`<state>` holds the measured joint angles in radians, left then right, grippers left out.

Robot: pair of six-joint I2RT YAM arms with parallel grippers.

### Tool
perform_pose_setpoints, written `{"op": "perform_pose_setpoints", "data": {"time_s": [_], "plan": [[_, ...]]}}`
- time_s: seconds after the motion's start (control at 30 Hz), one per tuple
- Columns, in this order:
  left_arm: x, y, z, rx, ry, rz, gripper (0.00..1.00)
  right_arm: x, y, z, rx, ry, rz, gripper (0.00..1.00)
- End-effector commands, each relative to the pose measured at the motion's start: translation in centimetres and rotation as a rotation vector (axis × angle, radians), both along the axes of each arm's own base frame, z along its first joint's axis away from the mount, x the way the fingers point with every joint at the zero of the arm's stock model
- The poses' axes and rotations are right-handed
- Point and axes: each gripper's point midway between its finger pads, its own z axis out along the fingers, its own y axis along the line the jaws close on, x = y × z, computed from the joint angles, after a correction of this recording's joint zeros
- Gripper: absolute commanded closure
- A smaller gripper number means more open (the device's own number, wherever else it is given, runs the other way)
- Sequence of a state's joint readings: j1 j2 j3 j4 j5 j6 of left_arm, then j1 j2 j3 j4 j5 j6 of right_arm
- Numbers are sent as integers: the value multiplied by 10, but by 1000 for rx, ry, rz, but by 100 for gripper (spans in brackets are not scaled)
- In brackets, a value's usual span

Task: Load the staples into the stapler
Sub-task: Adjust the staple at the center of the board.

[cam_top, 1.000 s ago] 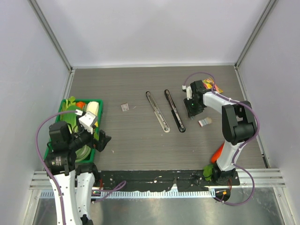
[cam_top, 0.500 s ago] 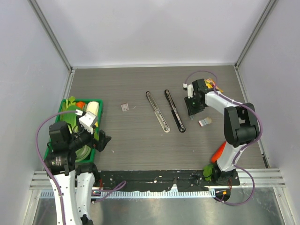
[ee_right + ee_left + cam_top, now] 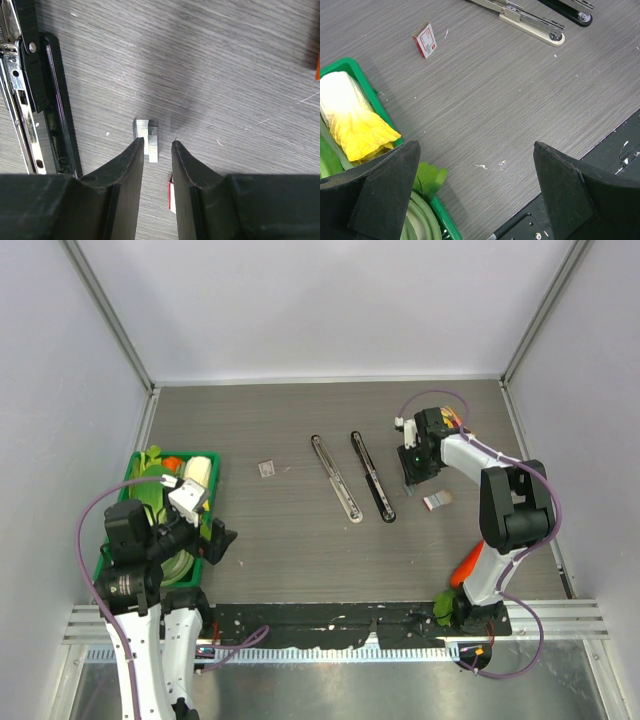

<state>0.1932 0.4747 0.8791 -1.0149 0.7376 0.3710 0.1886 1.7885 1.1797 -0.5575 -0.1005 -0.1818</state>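
Note:
A tiny white staples box with a red label (image 3: 266, 469) lies left of two staplers opened flat, one beige (image 3: 336, 478) and one black (image 3: 372, 476). The left wrist view shows the box (image 3: 424, 40) and the beige stapler (image 3: 527, 22). My right gripper (image 3: 413, 473) is low over the table, right of the black stapler (image 3: 45, 100). Its jaws (image 3: 156, 142) stand narrowly apart, with loose silver staple strips (image 3: 146, 137) on the table at their tips. A second small white and red box (image 3: 437, 501) lies beside it. My left gripper (image 3: 215, 540) is wide open and empty.
A green basket (image 3: 130, 462) of vegetables stands at the left, under my left arm, and its rim shows in the left wrist view (image 3: 350, 65). An orange-yellow snack packet (image 3: 457, 421) lies behind my right gripper. An orange object (image 3: 465, 565) lies by the right arm's base.
My right gripper has shifted slightly to the right and away from the base. The left arm, the staplers and the boxes have not moved.

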Motion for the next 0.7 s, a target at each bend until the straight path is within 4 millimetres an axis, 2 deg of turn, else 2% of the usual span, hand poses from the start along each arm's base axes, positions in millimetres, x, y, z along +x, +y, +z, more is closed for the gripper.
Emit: {"op": "perform_pose_setpoints", "data": {"time_s": [0.0,0.67], "plan": [[-3,-3,5,-10,-17,-17,0,3,-2,6,-11,-20,6,67],[-3,-3,4,-9,-16,-17,0,-5,0,-7,-7,41,28,70]]}}
